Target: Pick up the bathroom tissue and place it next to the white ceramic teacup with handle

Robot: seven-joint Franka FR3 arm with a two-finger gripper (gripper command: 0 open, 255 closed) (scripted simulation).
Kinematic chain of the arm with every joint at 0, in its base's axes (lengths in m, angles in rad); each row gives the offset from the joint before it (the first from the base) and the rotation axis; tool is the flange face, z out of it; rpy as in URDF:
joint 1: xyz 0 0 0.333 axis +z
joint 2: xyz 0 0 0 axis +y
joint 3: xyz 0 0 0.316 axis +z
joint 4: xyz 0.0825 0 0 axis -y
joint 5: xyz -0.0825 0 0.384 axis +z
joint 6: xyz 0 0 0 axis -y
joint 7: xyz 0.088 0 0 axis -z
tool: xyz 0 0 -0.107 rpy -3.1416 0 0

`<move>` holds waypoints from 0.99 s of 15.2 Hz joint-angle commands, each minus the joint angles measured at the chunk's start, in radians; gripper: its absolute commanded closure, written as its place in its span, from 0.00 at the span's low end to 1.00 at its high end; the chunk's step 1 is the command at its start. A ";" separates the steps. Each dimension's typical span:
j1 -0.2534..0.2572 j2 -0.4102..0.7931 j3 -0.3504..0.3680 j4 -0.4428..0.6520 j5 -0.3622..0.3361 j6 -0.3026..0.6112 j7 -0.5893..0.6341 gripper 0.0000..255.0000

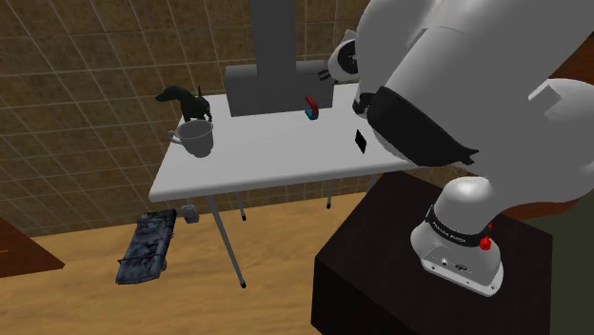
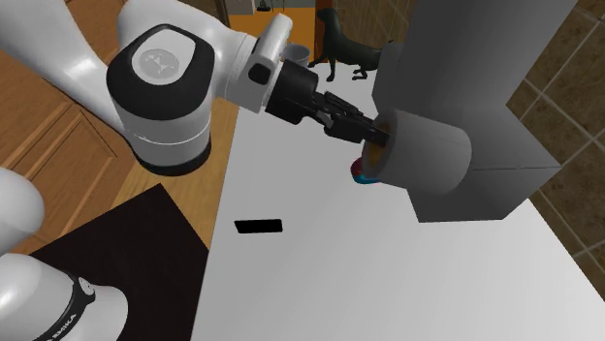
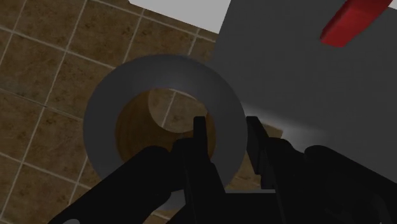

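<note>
Up by the table's (image 1: 286, 162) back edge, I have the gripper (image 2: 371, 136) clamped on the one grey tissue roll (image 2: 427, 160), one finger inside its hole and one outside, beside the single grey block (image 1: 276, 57). One white teacup (image 1: 195, 138) sits at the shoulder view's left end, with one black dog figure (image 1: 186, 100) just behind it. One red-and-blue item (image 1: 310, 108) sits by the block, and bare top runs from there to the cup.

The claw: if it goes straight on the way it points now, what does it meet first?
The claw is shut on the rim of the tissue roll, so that comes first. Beyond, through the hole, is the tiled wall, with the grey block close beside; depth is unclear.
</note>
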 commanded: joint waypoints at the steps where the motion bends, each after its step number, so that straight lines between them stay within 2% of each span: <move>1: 0.080 -0.012 -0.007 -0.005 0.012 -0.066 0.021 1.00; 5: 0.225 -0.026 0.001 0.017 0.043 -0.218 0.061 1.00; 8: 0.311 -0.031 0.021 0.050 0.071 -0.330 0.087 1.00; 11: 0.376 -0.033 0.051 0.097 0.099 -0.438 0.110 1.00; 15: 0.431 -0.033 0.101 0.177 0.135 -0.574 0.138 1.00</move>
